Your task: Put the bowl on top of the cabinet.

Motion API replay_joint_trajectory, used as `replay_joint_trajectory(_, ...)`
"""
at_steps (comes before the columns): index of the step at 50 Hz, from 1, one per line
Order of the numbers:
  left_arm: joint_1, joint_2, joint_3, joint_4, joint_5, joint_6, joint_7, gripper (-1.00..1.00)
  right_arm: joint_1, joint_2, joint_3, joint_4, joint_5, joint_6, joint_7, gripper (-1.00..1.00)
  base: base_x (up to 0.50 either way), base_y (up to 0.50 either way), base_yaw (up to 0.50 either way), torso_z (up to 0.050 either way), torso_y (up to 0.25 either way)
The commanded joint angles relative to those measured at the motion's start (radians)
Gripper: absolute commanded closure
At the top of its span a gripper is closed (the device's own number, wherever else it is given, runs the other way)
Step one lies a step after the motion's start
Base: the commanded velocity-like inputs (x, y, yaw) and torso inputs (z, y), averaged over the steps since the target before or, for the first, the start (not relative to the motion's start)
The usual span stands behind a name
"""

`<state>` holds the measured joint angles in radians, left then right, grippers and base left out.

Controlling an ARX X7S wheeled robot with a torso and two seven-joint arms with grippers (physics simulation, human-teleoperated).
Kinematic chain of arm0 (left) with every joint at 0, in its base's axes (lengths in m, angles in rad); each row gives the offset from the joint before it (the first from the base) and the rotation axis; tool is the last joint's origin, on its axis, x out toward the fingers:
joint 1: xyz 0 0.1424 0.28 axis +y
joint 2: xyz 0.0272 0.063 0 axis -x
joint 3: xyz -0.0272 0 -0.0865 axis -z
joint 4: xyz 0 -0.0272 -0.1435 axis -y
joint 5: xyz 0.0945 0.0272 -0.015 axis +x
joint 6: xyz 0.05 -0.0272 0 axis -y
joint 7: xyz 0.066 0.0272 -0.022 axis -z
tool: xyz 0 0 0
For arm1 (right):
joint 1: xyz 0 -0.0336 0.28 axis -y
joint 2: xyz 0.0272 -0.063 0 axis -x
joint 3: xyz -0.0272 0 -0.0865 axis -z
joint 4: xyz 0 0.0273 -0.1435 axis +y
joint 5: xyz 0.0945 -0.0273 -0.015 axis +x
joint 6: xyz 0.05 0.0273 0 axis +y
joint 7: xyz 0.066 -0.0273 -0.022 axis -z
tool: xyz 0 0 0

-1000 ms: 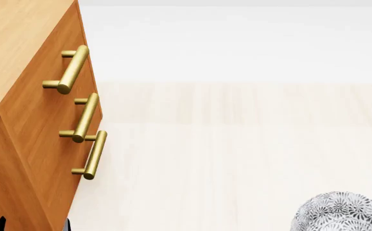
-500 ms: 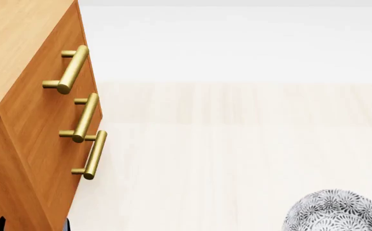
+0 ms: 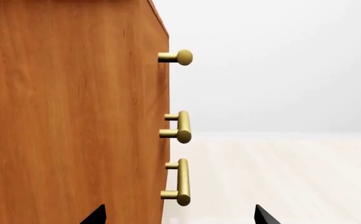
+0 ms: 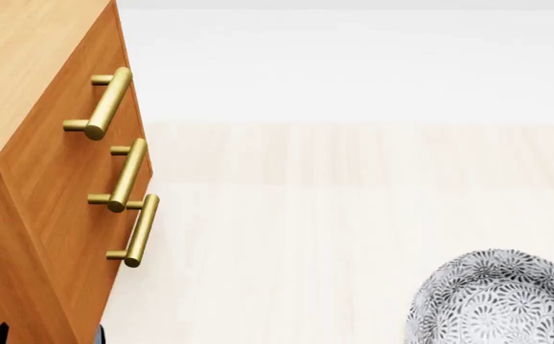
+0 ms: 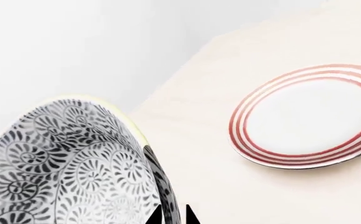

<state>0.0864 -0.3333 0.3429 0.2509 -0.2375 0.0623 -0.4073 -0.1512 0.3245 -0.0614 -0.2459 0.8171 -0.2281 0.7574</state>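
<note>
The bowl point(image 4: 497, 301), white with a dense grey-black floral pattern, shows at the head view's lower right, lifted off the floor. In the right wrist view my right gripper point(image 5: 173, 215) is shut on the bowl point(image 5: 68, 163), its two dark fingertips pinching the rim wall. The cabinet point(image 4: 38, 143), orange-brown with a lighter top and three brass handles, stands at the left. My left gripper point(image 3: 179, 215) is open beside the cabinet point(image 3: 74, 112) side, one fingertip in front of the wood, with nothing between its fingers.
A flat white plate with red rings point(image 5: 308, 116) lies on the pale wooden floor point(image 4: 353, 215). Brass handles point(image 4: 110, 104) stick out from the cabinet front towards the open floor.
The bowl has risen and moved leftward in the head view, showing more of itself. The cabinet and left arm have not moved.
</note>
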Motion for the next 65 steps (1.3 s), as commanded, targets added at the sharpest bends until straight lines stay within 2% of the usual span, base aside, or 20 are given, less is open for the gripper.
replay_joint_trajectory(1,0.005,-0.006,0.012,0.027,0.006,-0.006,-0.003,-1.0,0.033,0.061,-0.037,-0.117,-0.136,0.091,0.074,1.0,0.0,0.0,0.0,0.0,0.0)
replay_joint_trajectory(8,0.006,-0.013,0.029,0.042,0.017,-0.016,0.003,-1.0,0.072,0.114,-0.077,-0.213,-0.226,0.204,0.154,1.0,0.0,0.0,0.0,0.0,0.0)
replay_joint_trajectory(16,0.025,-0.038,0.028,0.111,0.024,-0.045,-0.01,-1.0,0.132,0.123,-0.114,-0.233,-0.272,0.283,0.197,1.0,0.0,0.0,0.0,0.0,0.0)
replay_joint_trajectory(20,-0.004,-0.035,0.035,0.154,0.061,-0.122,-0.045,-1.0,0.176,0.123,-0.138,-0.222,-0.291,0.325,0.206,1.0,0.0,0.0,0.0,0.0,0.0)
replay_joint_trajectory(25,-0.052,-0.042,0.067,0.212,0.074,-0.209,-0.032,-1.0,0.227,0.12,-0.166,-0.202,-0.315,0.364,0.209,1.0,0.0,0.0,0.0,0.0,0.0)
replay_joint_trajectory(36,-0.139,-0.038,0.124,0.309,0.125,-0.377,-0.034,-1.0,0.272,0.106,-0.216,-0.161,-0.374,0.376,0.201,1.0,0.0,0.0,0.0,0.0,0.0)
replay_joint_trajectory(47,-0.268,-0.009,0.185,0.336,0.124,-0.521,0.017,-1.0,0.359,0.089,-0.267,-0.087,-0.453,0.378,0.183,1.0,0.0,0.0,0.0,0.0,0.0)
replay_joint_trajectory(58,-0.343,0.015,0.214,0.306,0.101,-0.574,0.06,-1.0,0.486,0.076,-0.322,0.013,-0.543,0.399,0.163,1.0,0.0,0.0,0.0,0.0,0.0)
replay_joint_trajectory(65,-0.396,0.028,0.223,0.349,0.09,-0.642,0.07,-1.0,0.565,0.063,-0.378,0.095,-0.575,0.359,0.086,1.0,0.0,0.0,0.0,0.0,0.0)
